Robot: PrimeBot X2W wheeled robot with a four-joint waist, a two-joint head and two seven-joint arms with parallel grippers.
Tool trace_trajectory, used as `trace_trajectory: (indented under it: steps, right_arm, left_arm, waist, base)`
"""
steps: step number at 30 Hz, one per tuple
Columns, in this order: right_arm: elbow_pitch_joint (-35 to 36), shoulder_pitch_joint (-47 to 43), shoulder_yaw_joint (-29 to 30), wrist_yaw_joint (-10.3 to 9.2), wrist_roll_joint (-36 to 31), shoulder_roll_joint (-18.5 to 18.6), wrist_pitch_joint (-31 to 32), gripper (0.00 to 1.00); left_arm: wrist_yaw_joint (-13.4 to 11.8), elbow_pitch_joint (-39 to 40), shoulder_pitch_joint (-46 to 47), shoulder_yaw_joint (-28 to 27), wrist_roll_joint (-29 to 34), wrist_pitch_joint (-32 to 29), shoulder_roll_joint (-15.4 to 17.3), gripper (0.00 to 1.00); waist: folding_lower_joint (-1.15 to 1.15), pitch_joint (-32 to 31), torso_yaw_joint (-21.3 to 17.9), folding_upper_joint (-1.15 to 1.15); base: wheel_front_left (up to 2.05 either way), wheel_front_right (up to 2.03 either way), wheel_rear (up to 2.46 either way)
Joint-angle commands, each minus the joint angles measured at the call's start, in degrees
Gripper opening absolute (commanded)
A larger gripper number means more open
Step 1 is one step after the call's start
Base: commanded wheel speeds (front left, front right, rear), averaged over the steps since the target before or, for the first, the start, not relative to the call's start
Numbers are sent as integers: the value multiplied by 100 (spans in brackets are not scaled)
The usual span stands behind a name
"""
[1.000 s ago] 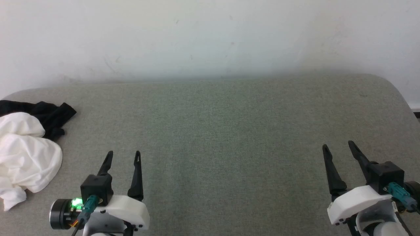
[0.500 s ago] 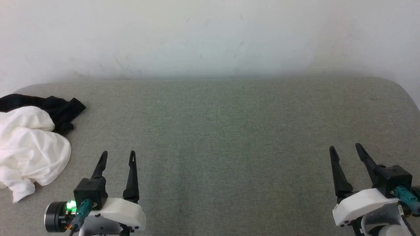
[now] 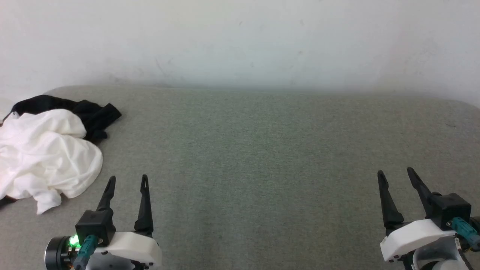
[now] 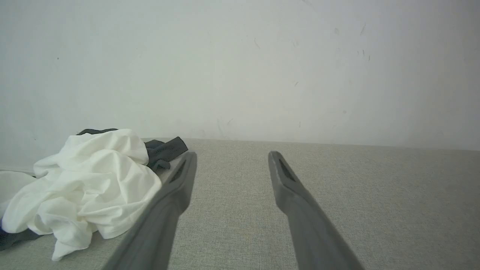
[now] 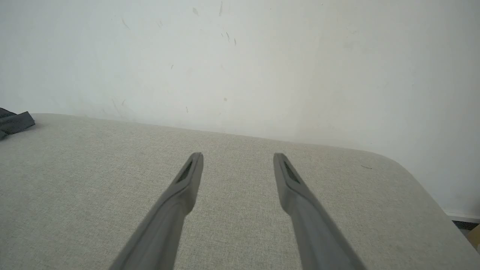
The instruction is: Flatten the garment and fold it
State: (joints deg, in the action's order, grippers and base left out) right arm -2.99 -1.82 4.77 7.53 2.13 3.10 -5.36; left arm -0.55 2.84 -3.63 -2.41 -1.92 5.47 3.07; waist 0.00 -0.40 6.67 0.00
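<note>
The garment (image 3: 45,153) lies crumpled at the far left of the grey surface, a white heap with black cloth bunched behind it; its print is hidden. The left wrist view shows the same garment (image 4: 90,183) just left of the fingers. My left gripper (image 3: 127,180) stands open at the lower left, a short way right of the heap and not touching it. My right gripper (image 3: 396,173) is open at the lower right, far from the cloth. A black corner of the garment (image 5: 15,123) peeks in at the right wrist view's left edge.
The grey padded surface (image 3: 262,150) runs up to a white wall (image 3: 240,37) at the back. Its rounded far right corner (image 5: 397,165) shows in the right wrist view, with floor beyond it.
The head camera has turned left, so the garment sits further right and slightly higher in the picture. Both grippers stay open and well above the table.
</note>
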Motion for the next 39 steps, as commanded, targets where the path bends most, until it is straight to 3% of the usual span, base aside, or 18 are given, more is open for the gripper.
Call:
trace_trajectory:
  steps: [1, 39]
  right_arm:
    - [-29, -64, 13, -2, 43, -8, -68, 100]
    - [-236, 77, -225, -3, 40, -16, -177, 100]
  left_arm:
    - [-11, 47, -102, -42, -18, 57, -7, 100]
    - [-116, 201, -399, -310, -336, 500, -13, 100]
  waist:
    - [0, -5, 105, 0]
    - [0, 32, 1782, 0]
  base:
    - [0, 0, 0]
    - [0, 0, 0]
